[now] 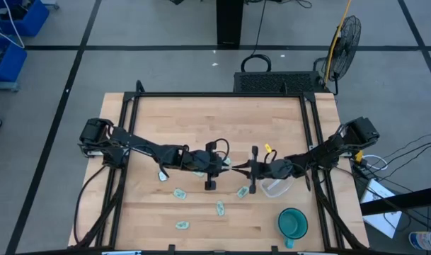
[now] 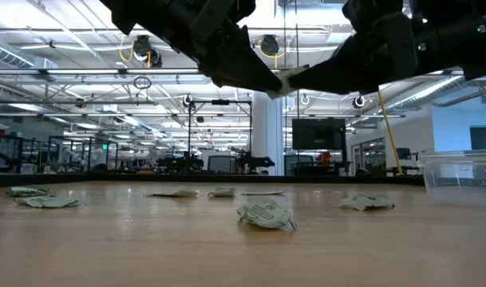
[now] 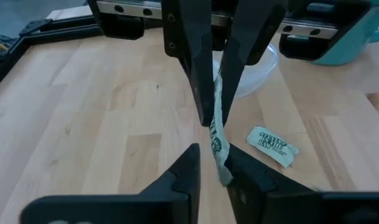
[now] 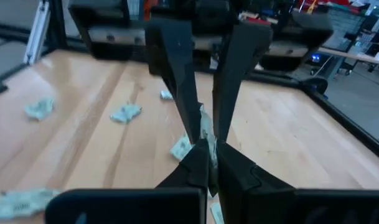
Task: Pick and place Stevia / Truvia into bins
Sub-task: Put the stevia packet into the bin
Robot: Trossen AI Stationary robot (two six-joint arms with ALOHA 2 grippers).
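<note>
One pale green-and-white Stevia packet [image 3: 218, 134] hangs in the air over the table's middle, between my two grippers, which meet tip to tip [image 2: 284, 80]. My right gripper [image 4: 211, 152] reaches in from the table's right and is shut on it. My left gripper [image 3: 214, 152] reaches in from the left, with its fingers a little apart on either side of the packet's near end. Several more packets lie flat on the wood [image 1: 180, 193] [image 1: 220, 207] [image 2: 266, 214]. The clear tub [image 1: 275, 186] stands just near-side of my right gripper. My right gripper pinches the packet between its two fingertips [image 3: 205, 115], about mid-length of the packet [image 3: 215, 124], coming level from the table's right. The packet is lifted clear and stands on edge, its free end [image 3: 224, 174] reaching between the left fingers. Whether my left gripper touches it, I cannot tell.
A round teal cup with a handle [image 1: 293, 223] stands near the table's near-right corner, on the near side of the tub. One packet [image 3: 273, 145] lies on the wood right below the grippers. A black frame [image 1: 314, 142] rims the table. Bare wood lies toward the far edge.
</note>
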